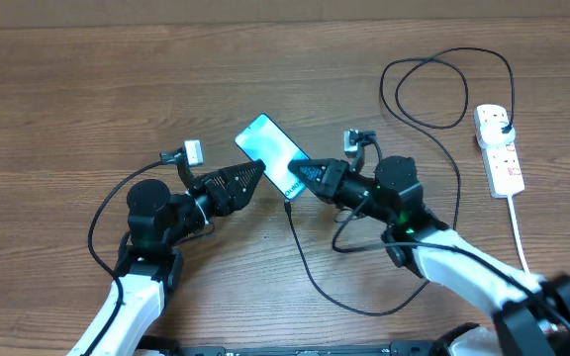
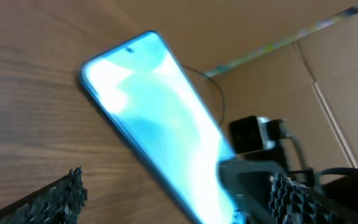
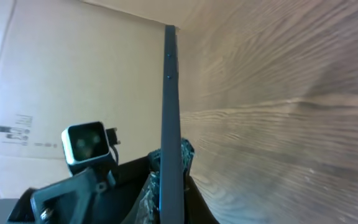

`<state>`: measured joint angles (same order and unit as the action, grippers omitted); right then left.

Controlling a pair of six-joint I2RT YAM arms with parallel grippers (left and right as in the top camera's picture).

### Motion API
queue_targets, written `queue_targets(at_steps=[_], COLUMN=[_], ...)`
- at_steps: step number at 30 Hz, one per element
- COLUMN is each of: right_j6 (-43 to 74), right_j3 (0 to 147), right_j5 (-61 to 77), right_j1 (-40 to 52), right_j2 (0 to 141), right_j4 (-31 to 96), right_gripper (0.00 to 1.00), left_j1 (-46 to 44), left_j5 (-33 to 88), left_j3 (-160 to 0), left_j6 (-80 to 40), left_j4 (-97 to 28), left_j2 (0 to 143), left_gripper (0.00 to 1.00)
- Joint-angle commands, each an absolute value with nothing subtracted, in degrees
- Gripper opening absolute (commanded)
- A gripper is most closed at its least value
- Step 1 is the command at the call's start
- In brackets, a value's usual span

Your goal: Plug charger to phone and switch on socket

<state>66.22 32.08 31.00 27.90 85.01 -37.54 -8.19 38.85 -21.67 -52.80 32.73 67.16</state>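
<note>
Phone (image 1: 273, 155) edge-on in right tool (image 1: 304, 175) grip

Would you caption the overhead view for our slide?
Left claw and right claw meet at the lit phone; charger loops to the socket.

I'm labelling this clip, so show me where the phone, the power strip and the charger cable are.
phone (image 1: 268, 146): overhead view, middle of its lit blue screen.
power strip (image 1: 504, 163): overhead view, its white body.
charger cable (image 1: 296, 242): overhead view, the stretch below the phone.
</note>
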Motion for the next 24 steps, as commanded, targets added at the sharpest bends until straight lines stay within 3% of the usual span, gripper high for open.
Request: queue_targets(at_steps=[1,14,24], right_j6=[70.8,71.6,68.5], right_j3=[32.2,32.2,32.2], right_j5=[31.2,31.1,29.0], right_j1=[29.5,30.0,30.0], right_j2=[88.7,90.5,90.5], right_j4=[-43.0,-49.1,-48.8], right_gripper=[0.04,0.04,0.04], left_j1=[-7.8,-7.8,-7.8], left_j5=[39.4,40.6,40.6], left_j3=[-21.4,-21.4,-21.4], left_j6=[-55.1,-63.4,-70.6], left_j4=[35.7,53.4,65.0], left_j2=[69.7,82.8,84.5], left_gripper=[1.0,1.0,1.0])
